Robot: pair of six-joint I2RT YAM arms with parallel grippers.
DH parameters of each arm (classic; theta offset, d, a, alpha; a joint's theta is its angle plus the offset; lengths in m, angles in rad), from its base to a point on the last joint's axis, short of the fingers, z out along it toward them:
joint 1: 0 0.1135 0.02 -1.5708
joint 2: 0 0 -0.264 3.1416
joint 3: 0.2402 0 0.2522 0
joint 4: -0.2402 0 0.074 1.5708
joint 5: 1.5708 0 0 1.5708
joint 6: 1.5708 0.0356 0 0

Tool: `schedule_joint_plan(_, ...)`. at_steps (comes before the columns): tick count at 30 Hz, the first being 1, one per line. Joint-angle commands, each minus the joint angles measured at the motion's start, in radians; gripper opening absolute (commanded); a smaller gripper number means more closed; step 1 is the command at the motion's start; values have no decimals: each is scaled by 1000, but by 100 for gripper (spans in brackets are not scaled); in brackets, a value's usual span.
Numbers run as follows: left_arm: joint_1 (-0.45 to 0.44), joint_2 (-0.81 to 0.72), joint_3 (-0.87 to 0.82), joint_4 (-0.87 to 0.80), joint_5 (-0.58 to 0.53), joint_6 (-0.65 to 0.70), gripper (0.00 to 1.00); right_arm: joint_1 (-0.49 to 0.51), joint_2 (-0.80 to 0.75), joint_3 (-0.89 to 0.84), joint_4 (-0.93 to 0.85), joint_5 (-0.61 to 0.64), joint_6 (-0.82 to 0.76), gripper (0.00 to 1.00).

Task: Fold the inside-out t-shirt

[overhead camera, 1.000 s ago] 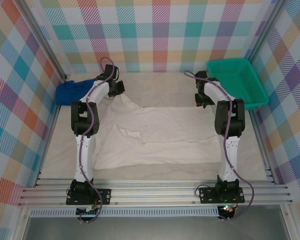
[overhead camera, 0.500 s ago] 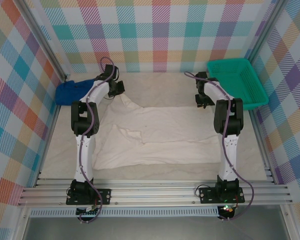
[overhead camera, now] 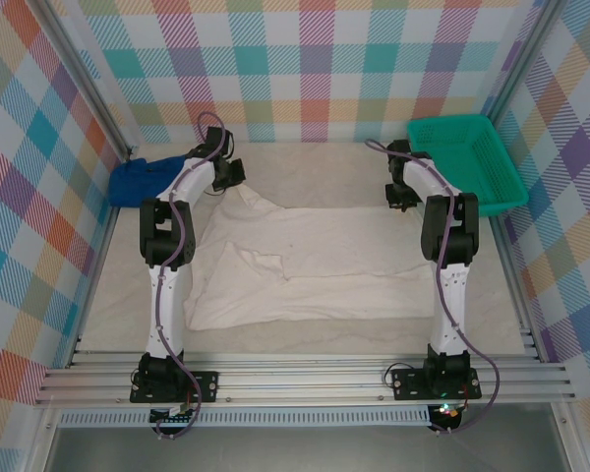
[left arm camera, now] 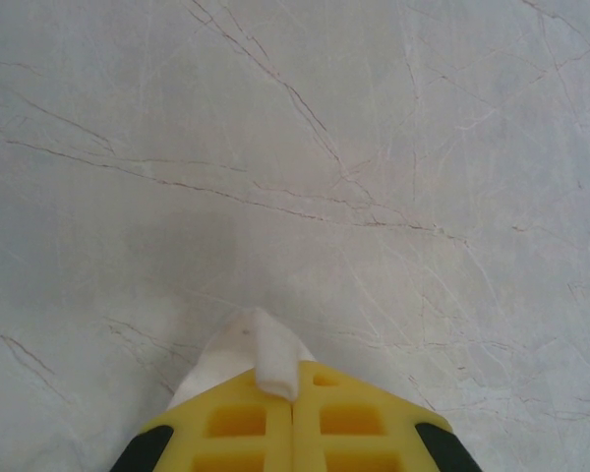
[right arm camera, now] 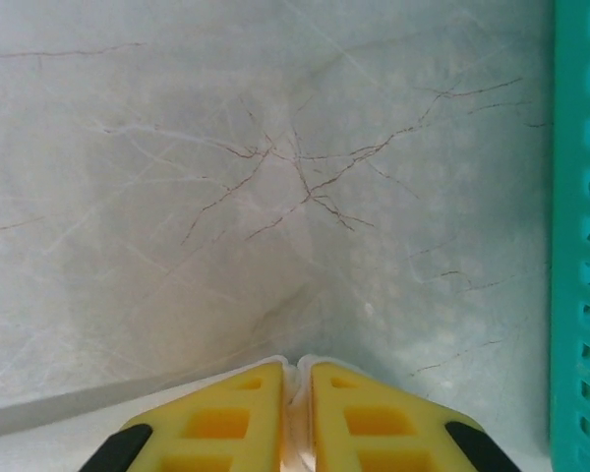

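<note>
- My left gripper (left arm camera: 293,379) is clamped tight on a pinch of the white t-shirt (overhead camera: 315,265), which lies spread across the table (left arm camera: 393,147) between both arms.
- My right gripper (right arm camera: 296,369) seems closed on a thin shirt edge.
- The teal basket (overhead camera: 500,202) sits just beside it, and a blue cloth (overhead camera: 133,182) lies by the left arm.

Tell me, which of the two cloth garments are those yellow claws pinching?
The large white cotton t-shirt, spread flat; the blue cloth lies bunched far left.
</note>
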Motion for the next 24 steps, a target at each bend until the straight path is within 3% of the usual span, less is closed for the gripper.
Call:
schedule_joint_plan(1, 16, -68, 26, -35, -11, 16, 0, -8, 0, 5, 0, -28, -16, 11)
schedule_joint_plan(10, 16, -142, 72, -80, 21, 15, 0, -5, -171, -134, 120, -50, -44, 9)
schedule_joint_plan(24, 9, -525, -366, 54, 124, -61, 0, -6, -409, -433, 274, -63, -76, 10)
